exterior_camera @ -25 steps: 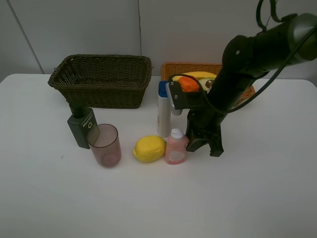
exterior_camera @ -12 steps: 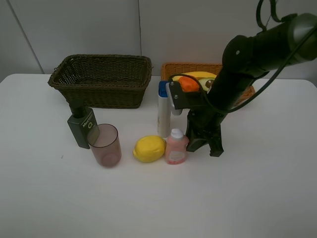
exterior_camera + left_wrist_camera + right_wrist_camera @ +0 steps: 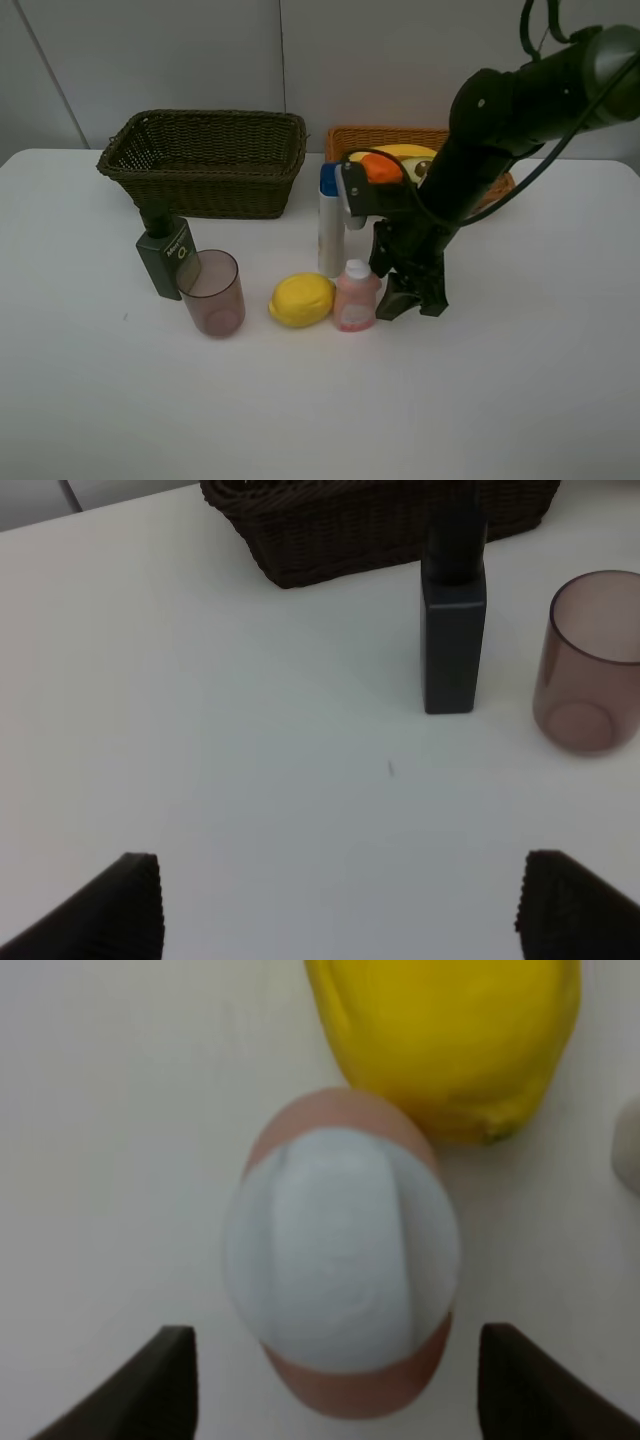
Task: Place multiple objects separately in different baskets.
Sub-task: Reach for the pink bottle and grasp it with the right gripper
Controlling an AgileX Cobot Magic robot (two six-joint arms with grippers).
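**A:** Since a second ago our right gripper [image 3: 410,297] has parted its jaws. It holds nothing, and the arm is angled steeply down at the table [image 3: 520,400].

**B:** We see the small pink white-capped bottle [image 3: 340,1270] upright, centred on the gap between the fingers [image 3: 165,1380] and untouched, with the lemon [image 3: 300,299] just beyond. Our left gripper [image 3: 340,905] hangs wide, empty.

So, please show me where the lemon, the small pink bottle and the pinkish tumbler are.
lemon [image 3: 301,299], exterior high view, middle of its yellow skin.
small pink bottle [image 3: 340,1250], right wrist view, top of its white cap.
pinkish tumbler [image 3: 585,670], left wrist view, its side wall.
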